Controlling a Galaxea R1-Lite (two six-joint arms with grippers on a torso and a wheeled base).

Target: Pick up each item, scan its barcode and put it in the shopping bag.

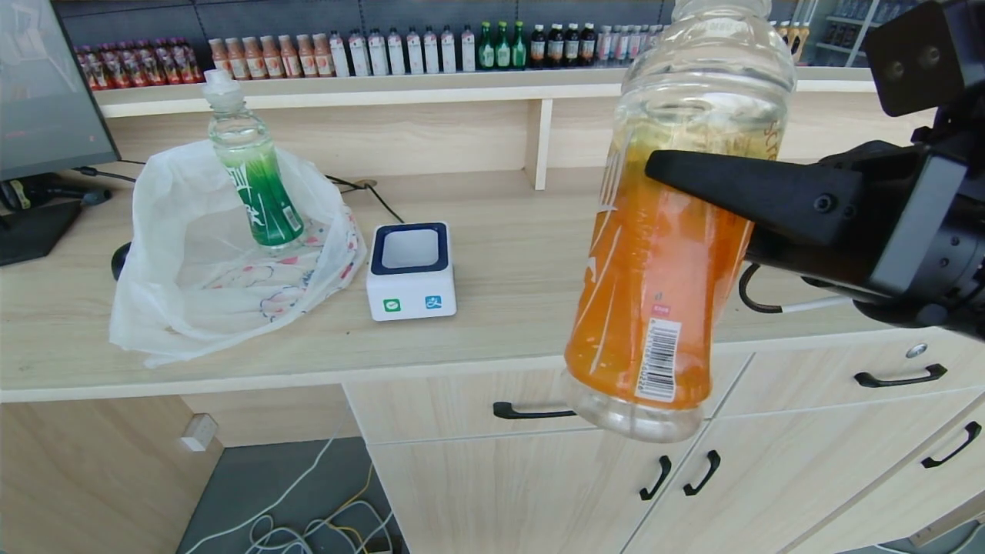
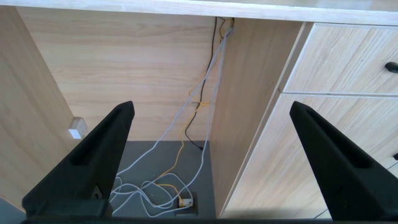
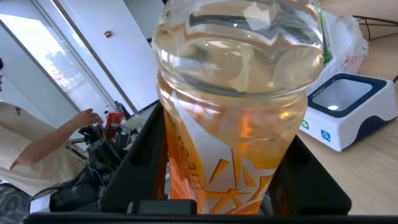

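Head view: right pincer (image 1: 685,204) is gripping the orange drink bottle (image 1: 669,254) around its middle, one black finger (image 1: 739,185) crossing the front and the other hidden behind it. The bottle is hanging in the air, slightly tilted, base down, in front of the tabletop (image 1: 508,254) edge and to the right of the scanner (image 1: 410,269); its barcode (image 1: 662,360) is facing the camera. The white scanner is sitting on the tabletop just beside the shopping bag (image 1: 192,261), window facing up. The bag is lying spread open at the left, and a green bottle (image 1: 258,177) is standing upright in it. A row of drinks (image 1: 431,50) is lining the shelf behind. Left wrist view: left pincer (image 2: 208,162) is hanging open, fingers wide apart and gripping nothing, below the tabletop edge, facing the cabinet recess with loose cables (image 2: 180,162) on the floor and drawer fronts (image 2: 348,62) beside it. Right wrist view: the orange drink bottle (image 3: 239,106) is sitting clamped between the right pincer (image 3: 230,186) fingers, side toward the camera, with the scanner (image 3: 345,109) and shopping bag (image 3: 342,37) on the tabletop beyond it.
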